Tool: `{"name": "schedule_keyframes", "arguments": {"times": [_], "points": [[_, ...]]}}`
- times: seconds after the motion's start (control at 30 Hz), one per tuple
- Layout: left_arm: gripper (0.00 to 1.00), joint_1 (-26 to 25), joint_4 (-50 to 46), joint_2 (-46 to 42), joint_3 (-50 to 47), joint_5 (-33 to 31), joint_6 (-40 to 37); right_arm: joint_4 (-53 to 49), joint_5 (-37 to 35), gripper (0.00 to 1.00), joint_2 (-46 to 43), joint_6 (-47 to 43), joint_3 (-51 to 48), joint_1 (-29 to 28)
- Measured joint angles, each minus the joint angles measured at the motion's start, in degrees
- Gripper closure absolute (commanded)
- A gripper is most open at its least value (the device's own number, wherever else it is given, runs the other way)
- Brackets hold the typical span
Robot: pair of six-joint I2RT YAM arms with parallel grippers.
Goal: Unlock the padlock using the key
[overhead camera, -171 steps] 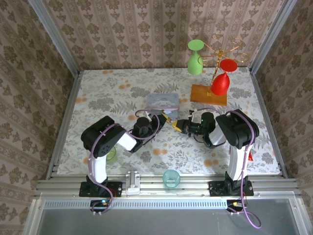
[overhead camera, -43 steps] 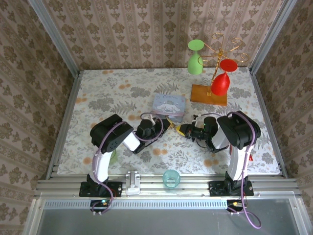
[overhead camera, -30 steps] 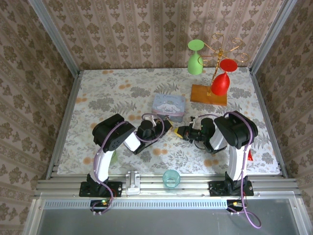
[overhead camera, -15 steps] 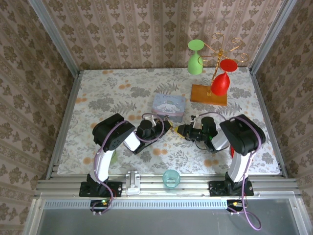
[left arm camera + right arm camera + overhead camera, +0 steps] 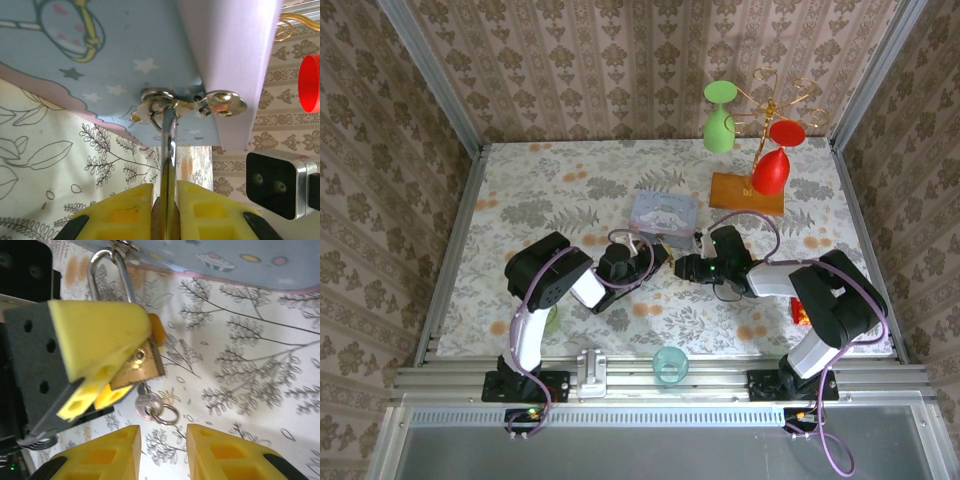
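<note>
Between the yellow fingers of my left hand sits the padlock. That hand is clenched on the brass body from both sides. Straight ahead of its fingertips the shackle runs up and hooks through the metal hasp on the pale blue tin box.

My right hand faces the left one, close but not touching. It is released, its fingers spread with nothing between them. Just beyond its fingertips the key hangs from the base of the padlock. The key's round head and small ring are free in the air over the floral cloth. Its blade is hidden against the lock, so I cannot tell how far in it sits.

Past both hands, on the far side of the tin, the desk carries a wire rack on a wooden base, off to the right hand's side. A green glass and a red glass hang from it. Behind the hands, at the near edge, stands a teal cup.
</note>
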State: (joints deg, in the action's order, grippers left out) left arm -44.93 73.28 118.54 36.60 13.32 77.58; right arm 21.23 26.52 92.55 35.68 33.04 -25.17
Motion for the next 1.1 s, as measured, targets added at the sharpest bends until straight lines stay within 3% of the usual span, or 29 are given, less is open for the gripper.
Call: {"name": "schedule_keyframes", "arguments": {"times": [0.17, 0.53, 0.83, 0.97, 1.1], "points": [[0.93, -0.15, 0.0, -0.07, -0.15, -0.02, 0.46, -2.12, -0.52, 0.69, -0.57, -1.57, 0.02, -0.04], [0.93, -1.14, -0.61, -0.22, -0.15, -0.52, 1.27, 5.53, 1.27, 0.72, 4.74, -1.18, 0.37, -1.64], [0.93, -1.86, -0.98, -0.52, -0.26, -1.29, 2.21, -1.88, -7.5, 0.79, 4.22, -7.26, 4.07, -5.73], [0.93, -1.92, -1.01, -0.55, -0.26, -1.11, 2.38, -4.04, -11.37, 0.69, 3.19, -9.66, 4.2, -6.97], [0.93, -1.88, -0.98, -0.87, -0.42, -1.11, 2.58, -6.34, -14.69, 0.65, 2.1, -11.67, 4.2, -7.52]]}}
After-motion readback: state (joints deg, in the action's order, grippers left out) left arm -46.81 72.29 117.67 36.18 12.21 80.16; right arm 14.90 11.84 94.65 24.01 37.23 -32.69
